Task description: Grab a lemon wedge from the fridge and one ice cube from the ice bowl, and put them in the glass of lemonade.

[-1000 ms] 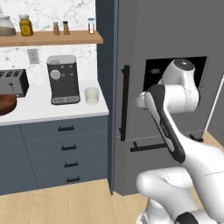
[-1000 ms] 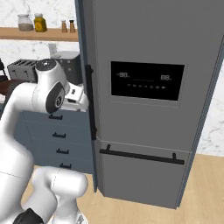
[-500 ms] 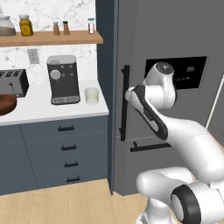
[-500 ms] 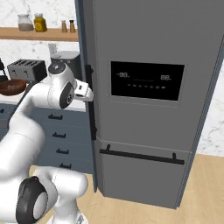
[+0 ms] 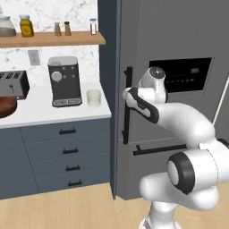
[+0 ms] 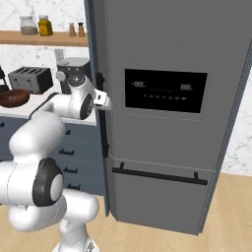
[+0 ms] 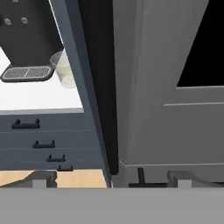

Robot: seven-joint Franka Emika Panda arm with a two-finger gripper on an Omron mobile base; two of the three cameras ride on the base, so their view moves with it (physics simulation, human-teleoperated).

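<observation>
The pincer (image 7: 109,178) stands wide open and empty, its two fingertips (image 7: 43,178) far apart. Between them, right ahead of the pincer, runs the fridge's (image 6: 167,59) vertical black bar handle (image 7: 101,87); the jaws straddle it but I cannot tell whether either tip touches it. In the left base view the pincer (image 5: 128,96) sits against that same handle (image 5: 127,112) at about its upper third, and in the right base view it (image 6: 102,98) reaches from the left onto the door's edge.

The fridge door is shut, so the lemon wedge, if inside, is hidden. Just right of the pincer on the door is the black display panel (image 6: 165,91), and below it a horizontal black bar handle (image 6: 160,175) on the lower door.

To the pincer's left, past the fridge's side wall, lies the white worktop (image 5: 40,114). Nearest on it stands the glass of lemonade (image 5: 94,98), upright, just beside the coffee machine (image 5: 65,81); in the hand view the glass (image 7: 62,70) shows to the upper left next to the machine's drip grate. Further left come the toaster (image 5: 13,85) and, at the far edge, the ice bowl (image 5: 6,107), well apart from the pincer. Grey drawers (image 5: 67,152) sit under the worktop, and a wooden shelf (image 5: 53,39) with jars above it.
</observation>
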